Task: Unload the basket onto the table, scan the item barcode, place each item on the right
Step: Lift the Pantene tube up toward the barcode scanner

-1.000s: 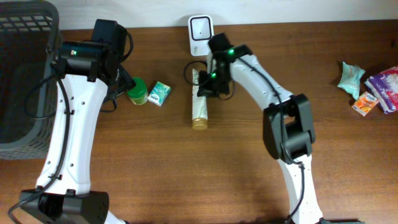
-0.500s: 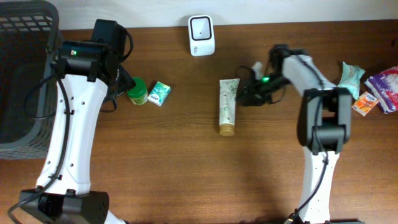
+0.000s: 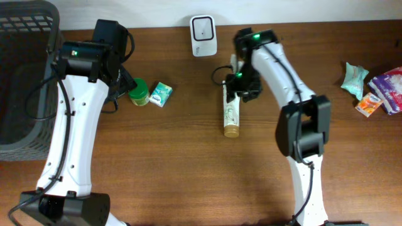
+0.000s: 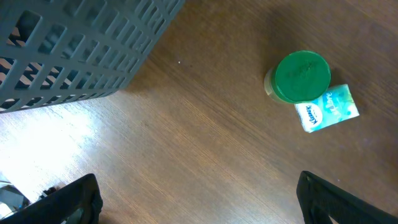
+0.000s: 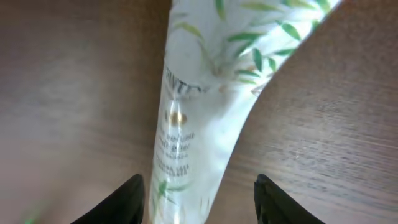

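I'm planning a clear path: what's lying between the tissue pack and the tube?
Nothing: the overhead view shows only bare table between the tissue pack and the tube.

A cream tube (image 3: 231, 113) printed with green leaf sprigs and tipped with a gold cap (image 3: 232, 130) lies on a brown wood-grain table (image 3: 188, 182). At the far edge is a white scanner (image 3: 203, 27) with a dark face. To the left are a jar (image 3: 139, 92) with a bright green lid and a teal-and-white tissue packet (image 3: 161, 94), beside a dark grey lattice basket (image 3: 25, 37). Far right are a pale teal packet (image 3: 355, 76), a purple-and-white pack (image 3: 388, 85) and an orange-and-white sachet (image 3: 369, 103). The left arm (image 3: 72, 125) and right arm (image 3: 282, 75) have white shells and black joints, each with a small green light.
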Robot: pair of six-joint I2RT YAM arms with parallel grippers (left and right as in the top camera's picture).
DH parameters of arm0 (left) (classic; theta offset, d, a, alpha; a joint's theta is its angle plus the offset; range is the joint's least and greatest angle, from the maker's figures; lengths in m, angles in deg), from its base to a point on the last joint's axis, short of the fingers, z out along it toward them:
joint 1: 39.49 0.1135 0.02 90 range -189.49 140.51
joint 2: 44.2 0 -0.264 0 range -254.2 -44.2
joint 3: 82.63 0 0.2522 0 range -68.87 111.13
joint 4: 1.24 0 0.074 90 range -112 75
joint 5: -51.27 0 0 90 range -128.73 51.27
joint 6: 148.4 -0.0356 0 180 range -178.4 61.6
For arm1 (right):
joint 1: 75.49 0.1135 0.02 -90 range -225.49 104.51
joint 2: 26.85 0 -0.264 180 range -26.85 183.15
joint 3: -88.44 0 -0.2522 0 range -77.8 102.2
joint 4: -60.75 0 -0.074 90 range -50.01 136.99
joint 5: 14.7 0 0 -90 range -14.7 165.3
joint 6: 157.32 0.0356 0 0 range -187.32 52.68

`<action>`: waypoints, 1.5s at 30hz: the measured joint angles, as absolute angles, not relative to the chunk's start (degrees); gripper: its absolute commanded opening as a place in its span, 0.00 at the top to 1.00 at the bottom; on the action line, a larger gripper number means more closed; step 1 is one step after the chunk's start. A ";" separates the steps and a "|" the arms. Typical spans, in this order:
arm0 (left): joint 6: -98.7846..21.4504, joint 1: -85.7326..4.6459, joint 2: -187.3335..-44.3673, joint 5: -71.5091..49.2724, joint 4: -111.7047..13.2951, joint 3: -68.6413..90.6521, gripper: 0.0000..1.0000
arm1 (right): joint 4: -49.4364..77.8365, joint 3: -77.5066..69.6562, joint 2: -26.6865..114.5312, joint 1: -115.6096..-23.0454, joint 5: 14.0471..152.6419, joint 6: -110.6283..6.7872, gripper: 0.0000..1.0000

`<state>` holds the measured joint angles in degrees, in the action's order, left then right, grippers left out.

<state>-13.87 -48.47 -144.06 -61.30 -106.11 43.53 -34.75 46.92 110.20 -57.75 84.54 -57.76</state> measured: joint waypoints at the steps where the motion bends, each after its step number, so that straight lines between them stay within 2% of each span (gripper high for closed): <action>1: -13.87 -48.47 -144.06 -61.30 -106.09 43.53 0.01 | -34.53 46.92 110.20 -56.68 82.81 -56.86 0.50; 3: -13.87 -48.47 -144.06 -61.30 -106.09 43.53 0.01 | -33.33 46.75 110.20 -53.47 77.32 -53.56 0.57; 8: -13.87 -48.47 -144.06 -61.30 -106.11 43.53 0.01 | -27.38 41.94 110.20 -50.30 70.07 -49.28 0.62; 10: -13.87 -48.47 -144.06 -61.30 -106.09 43.53 0.01 | -25.92 39.47 110.20 -50.15 66.92 -47.68 0.79; 13: -13.89 -48.47 -144.06 -61.30 -106.09 43.53 0.01 | -25.31 37.83 109.94 -50.21 64.12 -46.35 0.87; 15: -13.87 -48.47 -144.06 -61.30 -106.09 43.53 0.01 | -25.44 37.85 109.81 -50.21 63.71 -46.26 0.96; 21: -13.87 -48.47 -144.08 -61.30 -106.09 43.53 0.01 | -30.60 45.29 110.25 -50.21 63.55 -46.28 0.96; 27: -13.87 -48.47 -144.06 -61.30 -106.09 43.53 0.01 | -26.71 51.45 110.33 -50.21 69.63 -49.60 0.96; 29: -13.87 -48.47 -144.06 -61.30 -106.09 43.53 0.01 | -23.19 54.53 110.38 -50.21 70.74 -50.83 0.96; 31: -13.89 -48.47 -144.06 -61.30 -106.11 43.53 0.01 | -14.55 58.49 110.38 -50.21 71.42 -52.25 0.96; 37: -13.87 -48.47 -144.06 -61.30 -106.11 43.53 0.01 | 9.73 58.03 110.42 -50.21 71.79 -54.37 0.96; 41: -13.87 -48.47 -144.06 -61.30 -106.09 43.53 0.01 | 16.66 57.94 112.41 -50.30 71.77 -54.46 0.96; 45: -13.87 -48.47 -144.06 -61.30 -106.09 43.53 0.01 | 17.21 57.48 116.96 -50.85 70.39 -54.48 0.96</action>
<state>-13.87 -48.47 -144.06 -61.30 -106.09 43.53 17.21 57.48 116.96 -50.85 70.39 -54.48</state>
